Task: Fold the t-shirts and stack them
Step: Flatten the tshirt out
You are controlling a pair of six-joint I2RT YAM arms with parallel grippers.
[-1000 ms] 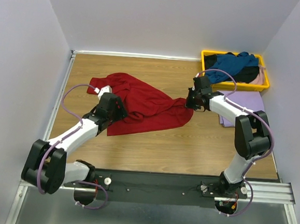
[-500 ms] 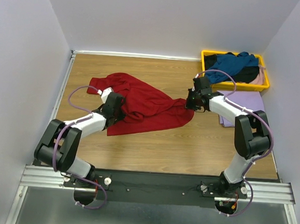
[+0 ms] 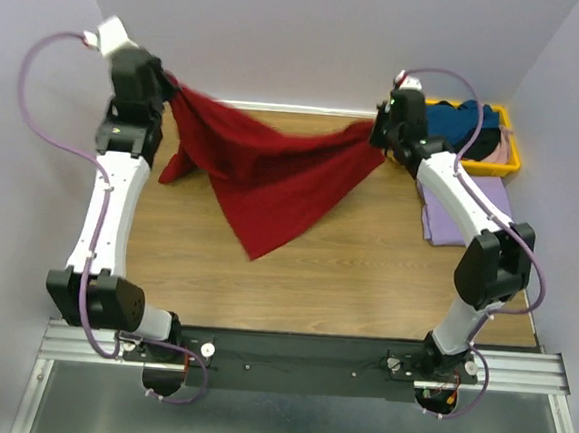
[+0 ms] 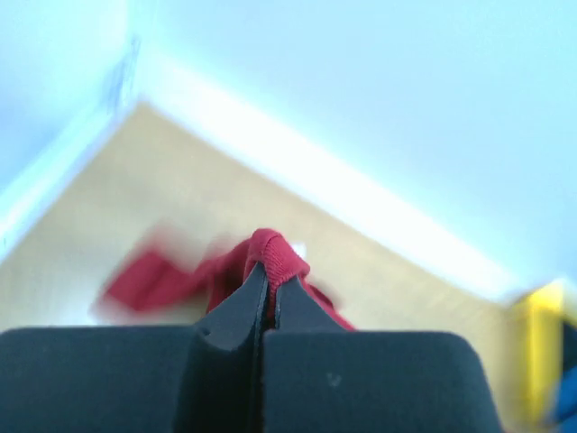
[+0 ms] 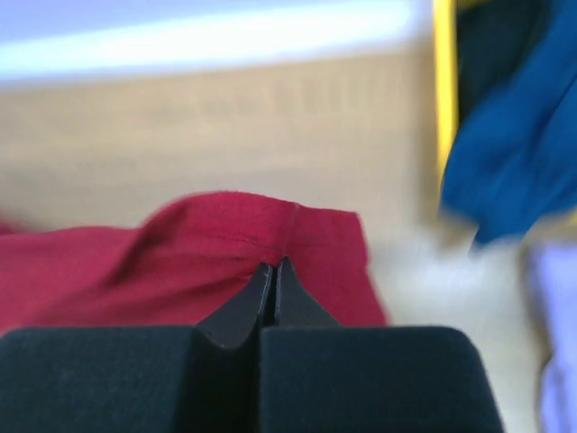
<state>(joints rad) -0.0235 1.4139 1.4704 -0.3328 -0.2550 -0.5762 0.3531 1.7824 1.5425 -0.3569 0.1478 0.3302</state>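
You hold the red shirt (image 3: 263, 174) up between both arms, above the desk (image 3: 365, 273). The left jaws are closed on a bunched edge at the upper left of the top view. The right jaws are closed on a hemmed edge at the upper right, just in front of the tray (image 3: 515, 162). The cloth spans between them and sags to a point near the middle of the frame, with a loose flap hanging below the left grip. Whether that point touches the desk I cannot tell.

I judge this the spreading step, with no fold made yet. Next you need to lay the shirt flat: lower both grips together toward the near edge with the span taut, so the hanging point lands first and nothing bunches.

The lavender shirt (image 3: 450, 217) lies on the desk at the right, below the tray. The blue shirt (image 3: 458, 119) and darker ones sit in the tray.
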